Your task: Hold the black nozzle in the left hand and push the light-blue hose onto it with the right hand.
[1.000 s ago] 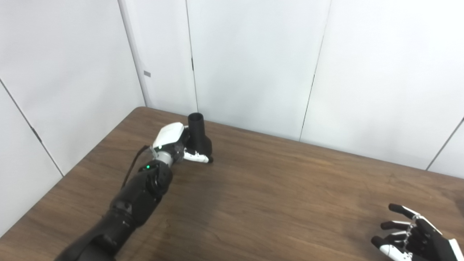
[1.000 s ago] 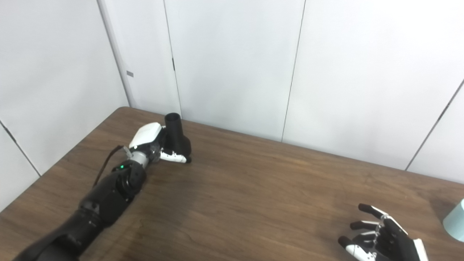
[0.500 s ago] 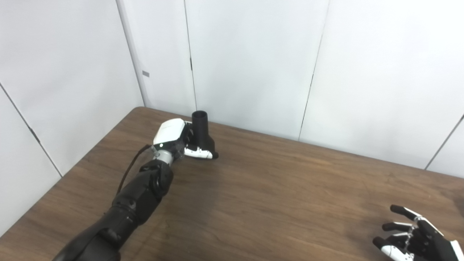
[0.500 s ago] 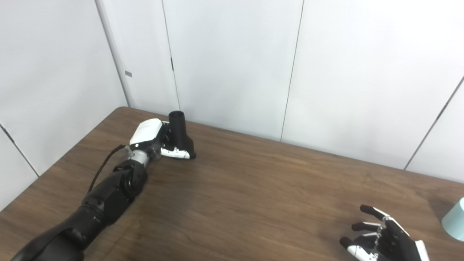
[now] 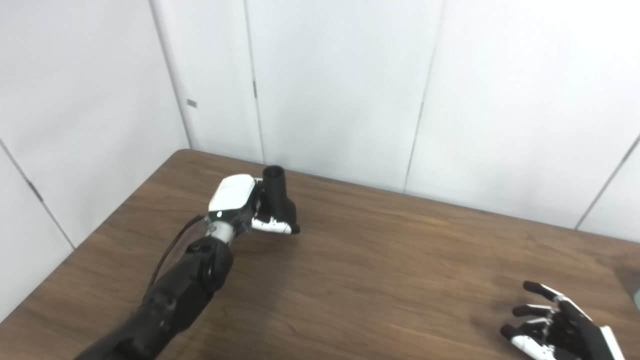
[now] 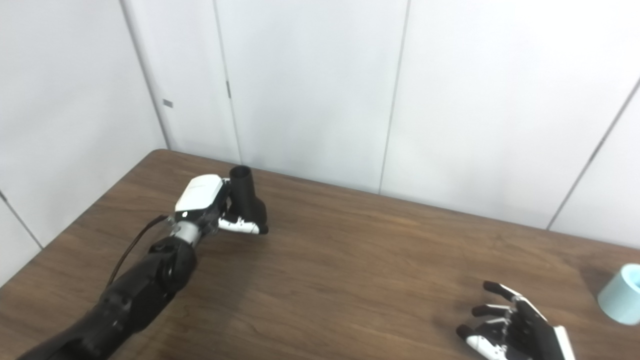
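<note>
The left hand (image 5: 239,205) was wrapped around the wide lower body of the black nozzle (image 5: 278,197), its thumb lying across the front of the base, and the nozzle stood roughly upright with its open neck pointing up, at the far left of the worktop (image 5: 380,270) and close to the wall. Whether the base sat on the wood or just above it could not be told. The right hand (image 6: 510,327) hovered low at the near right edge, empty, its fingers spread apart. The light-blue hose (image 6: 617,295) showed clearly only in the right eye view, as a pale round end at the far right border of the worktop, just beside the right hand but not touching it; how much of it ran on out of sight could not be seen. The first risk seemed to be the hose pickup: the hose lay at the very edge of view, so a reach there would be poorly seen and the fingers might close on the rim alone, or knock it off the worktop. The two parts also sat well apart, so one or both would need carrying inward; a loose hold could let the nozzle tip or turn in the left hand on the way. At the join, an off-axis push would likely catch the hose on the neck's lip, and a hard push could lever the nozzle out of the grasp.
</note>
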Robot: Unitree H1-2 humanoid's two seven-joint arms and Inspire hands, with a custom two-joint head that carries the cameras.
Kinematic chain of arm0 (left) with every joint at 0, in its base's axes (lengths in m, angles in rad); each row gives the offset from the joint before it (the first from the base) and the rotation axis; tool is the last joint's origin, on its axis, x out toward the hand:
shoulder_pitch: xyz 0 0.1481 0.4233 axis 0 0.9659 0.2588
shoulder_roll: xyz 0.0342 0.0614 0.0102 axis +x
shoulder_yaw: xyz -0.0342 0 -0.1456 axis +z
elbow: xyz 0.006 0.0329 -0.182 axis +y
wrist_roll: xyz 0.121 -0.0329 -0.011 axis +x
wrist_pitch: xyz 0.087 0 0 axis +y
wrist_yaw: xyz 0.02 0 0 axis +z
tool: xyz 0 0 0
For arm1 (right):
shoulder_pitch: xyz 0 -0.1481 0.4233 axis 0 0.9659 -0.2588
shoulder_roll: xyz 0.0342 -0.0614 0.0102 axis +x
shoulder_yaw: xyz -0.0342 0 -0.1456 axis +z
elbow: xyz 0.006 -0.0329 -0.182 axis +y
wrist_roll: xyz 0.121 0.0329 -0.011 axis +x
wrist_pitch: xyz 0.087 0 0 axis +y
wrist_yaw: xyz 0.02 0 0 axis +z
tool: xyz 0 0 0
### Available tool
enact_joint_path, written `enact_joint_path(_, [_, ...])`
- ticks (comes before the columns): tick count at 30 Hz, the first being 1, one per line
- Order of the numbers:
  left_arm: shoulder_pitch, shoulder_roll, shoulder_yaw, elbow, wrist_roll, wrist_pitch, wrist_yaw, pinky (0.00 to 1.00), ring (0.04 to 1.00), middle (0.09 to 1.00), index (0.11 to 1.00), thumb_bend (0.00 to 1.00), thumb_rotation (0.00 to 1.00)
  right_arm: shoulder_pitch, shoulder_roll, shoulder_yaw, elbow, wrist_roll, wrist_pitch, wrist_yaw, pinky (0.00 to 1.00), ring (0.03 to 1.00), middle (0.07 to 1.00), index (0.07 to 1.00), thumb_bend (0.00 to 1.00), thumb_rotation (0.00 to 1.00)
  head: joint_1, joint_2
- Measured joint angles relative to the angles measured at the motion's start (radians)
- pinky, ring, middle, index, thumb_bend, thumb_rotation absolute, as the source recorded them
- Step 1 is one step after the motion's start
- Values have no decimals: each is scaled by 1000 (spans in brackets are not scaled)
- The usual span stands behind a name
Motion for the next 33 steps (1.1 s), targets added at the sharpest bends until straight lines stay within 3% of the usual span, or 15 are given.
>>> enact_joint_path(5, [41, -44, -66, -125, 26, -17, -12, 261, 364, 414, 501, 523, 0, -25, -5, -4, 91, 2, -107, -3, 344, 416, 546, 708, 517, 0, -81, 12])
enact_joint_path(9, [52, -106, -133, -175, 42, -89, -26, 238, 346, 403, 504, 521, 0, -43, -6, -4, 150, 3, -187, -5, 349, 418, 539, 698, 520, 0, -114, 20])
enact_joint_path(11, [54, -141, -148, -194, 43, -89, -47, 210, 328, 457, 486, 526, 0, -48, -5, -3, 158, 3, -200, -5, 350, 419, 540, 696, 520, 0, -156, 26])
enact_joint_path(14, [52, -170, -156, -196, 44, -98, -62, 224, 337, 403, 501, 521, 0, -59, -5, -5, 162, -12, -199, -18, 384, 424, 532, 688, 523, 0, -216, 31])
enact_joint_path(15, [52, -173, -159, -196, 44, -107, -63, 231, 342, 437, 491, 524, 0, -60, -5, -7, 157, -18, -197, -24, 396, 427, 530, 681, 523, 0, -247, 31])
enact_joint_path(18, [52, -182, -171, -192, 47, -128, -62, 275, 377, 405, 506, 520, 0, -60, -12, -17, 110, -26, -190, -28, 393, 426, 540, 678, 520, 0, -298, 34])
enact_joint_path(21, [51, -199, -193, -179, 64, -166, -52, 280, 384, 465, 484, 526, 0, -70, -41, -29, 12, -29, -151, -21, 402, 423, 542, 690, 521, 0, -321, 32])
enact_joint_path(23, [42, -214, -225, -167, 86, -209, -51, 287, 390, 417, 506, 521, 0, -78, -90, -41, -63, -46, -99, -3, 448, 423, 544, 698, 522, 0, -377, 31])
enact_joint_path(25, [25, -224, -261, -151, 113, -254, -51, 268, 366, 403, 510, 519, 0, -95, -148, -61, -115, -51, -51, 19, 526, 546, 677, 727, 674, 18, -440, 26])
enact_joint_path(29, [15, -241, -282, -133, 151, -316, -52, 269, 357, 398, 510, 519, 0, -116, -269, -118, -179, -63, 20, 42, 526, 616, 753, 736, 765, 109, -529, 15])
enact_joint_path(30, [16, -240, -282, -132, 154, -322, -51, 268, 356, 400, 512, 519, 0, -124, -294, -125, -199, -73, 51, 50, 511, 647, 779, 741, 771, 124, -529, 15])
enact_joint_path(33, [15, -236, -277, -121, 159, -348, -48, 270, 362, 401, 511, 520, 0, -166, -365, -151, -339, -123, 237, 77, 534, 699, 809, 754, 766, 42, -642, 5])
